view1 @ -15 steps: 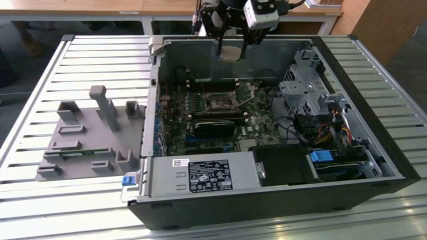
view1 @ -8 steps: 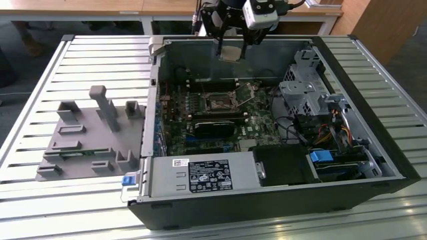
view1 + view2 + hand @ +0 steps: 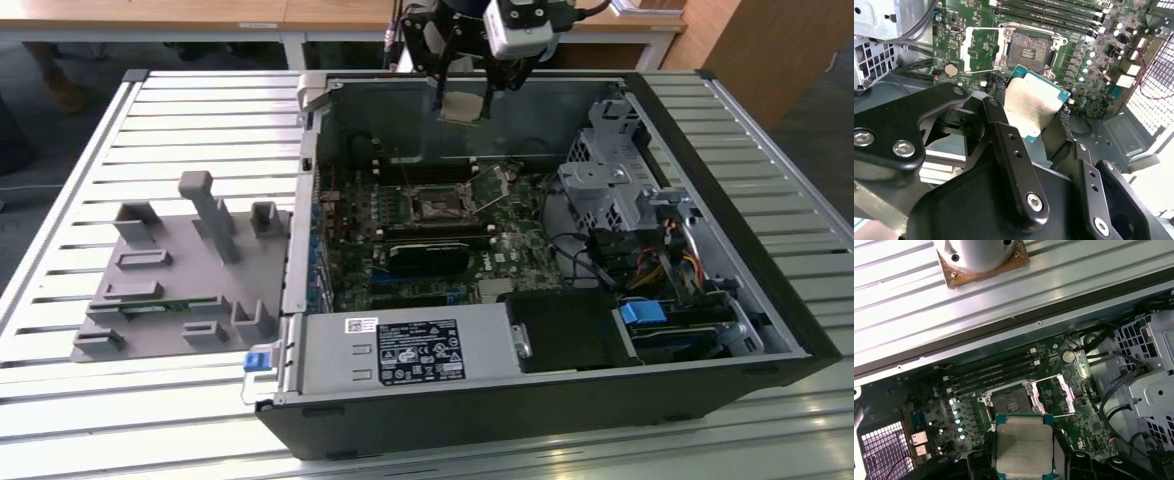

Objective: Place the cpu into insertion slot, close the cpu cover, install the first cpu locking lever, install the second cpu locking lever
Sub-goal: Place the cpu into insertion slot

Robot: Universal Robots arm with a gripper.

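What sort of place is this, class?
Likely a robotics lab bench: an open black computer case on a slatted aluminium table, with a black robot hand holding a square silver-topped chip.

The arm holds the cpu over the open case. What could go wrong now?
1. The cpu looks tilted in the pincer, so it may meet the slot corner-first and hurt its contacts.
2. The grip is on the edges alone; a slip could drop it on the board.
3. The open cover lies beside the slot and could be struck.
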